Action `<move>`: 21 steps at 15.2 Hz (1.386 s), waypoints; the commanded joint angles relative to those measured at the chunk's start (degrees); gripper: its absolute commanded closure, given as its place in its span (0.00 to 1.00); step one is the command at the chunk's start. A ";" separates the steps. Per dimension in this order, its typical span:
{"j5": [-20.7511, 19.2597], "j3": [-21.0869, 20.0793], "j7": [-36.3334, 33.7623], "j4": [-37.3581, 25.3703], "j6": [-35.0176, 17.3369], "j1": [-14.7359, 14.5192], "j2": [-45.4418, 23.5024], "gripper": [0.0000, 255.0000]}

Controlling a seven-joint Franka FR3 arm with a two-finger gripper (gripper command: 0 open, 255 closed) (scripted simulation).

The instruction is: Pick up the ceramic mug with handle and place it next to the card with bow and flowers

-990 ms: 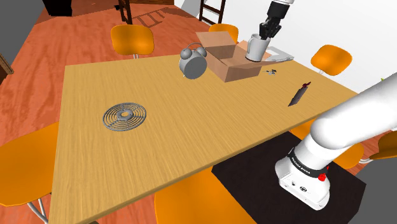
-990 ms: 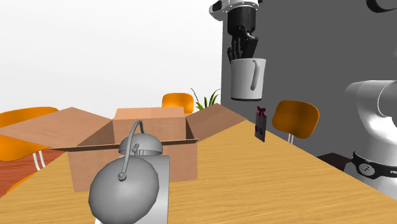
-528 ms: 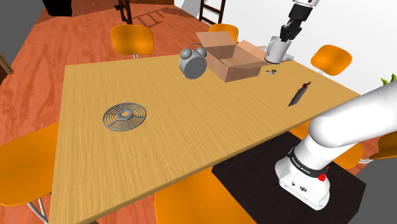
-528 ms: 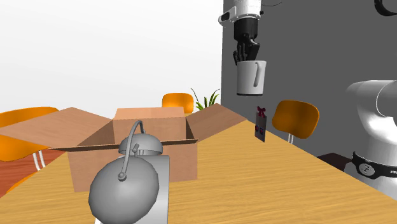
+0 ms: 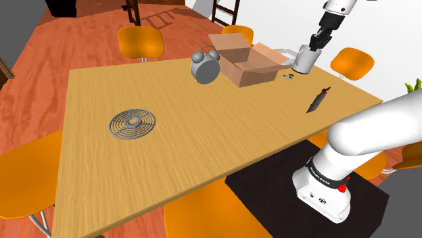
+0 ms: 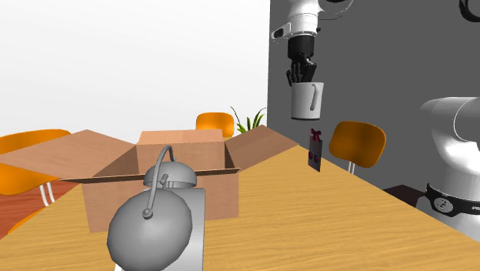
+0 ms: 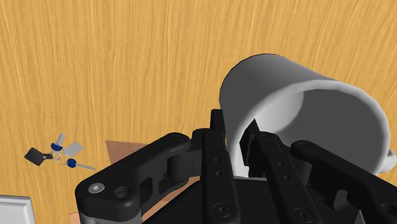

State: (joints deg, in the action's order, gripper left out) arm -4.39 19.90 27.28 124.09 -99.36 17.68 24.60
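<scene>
In the shoulder view a round grey wire trivet point(image 5: 132, 124) lies towards the left of the wooden table point(image 5: 203, 155), well apart from everything else; further right, near the far edge, a grey alarm clock point(image 5: 204, 66) stands just beside an open cardboard box point(image 5: 247, 61) with its flaps spread; right of the box a small bunch of keys point(image 5: 288, 76) lies flat on the wood; above and just right of the keys the pale grey mug point(image 5: 306, 59) hangs upright in the air, clear of the table; the black gripper point(image 5: 316, 42) reaches down into its mouth from above; the wrist view shows the fingers point(image 7: 217, 153) drawn close together and clamped on the mug's wall at the rim, one inside the cup and one outside, bare tabletop below; right of the mug and nearer the stand point(image 5: 324, 189), the dark card point(image 5: 318, 100) stands by the table's edge, apart from the mug; in the second exterior view the card sits lower than the hanging mug and slightly to its right.
</scene>
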 commanded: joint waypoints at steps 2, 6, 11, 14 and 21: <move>-0.13 0.22 0.12 2.25 -2.28 0.10 -0.01 1.00; -0.26 0.53 0.26 5.16 -5.38 0.20 -0.20 1.00; -0.37 0.97 0.50 8.56 -9.31 0.29 -0.74 1.00; -0.39 1.27 0.68 10.46 -11.70 0.33 -1.25 1.00; -0.29 2.04 1.23 14.54 -17.41 0.32 -2.94 1.00</move>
State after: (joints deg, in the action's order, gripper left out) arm -4.71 21.93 28.56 137.99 -115.96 18.03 21.79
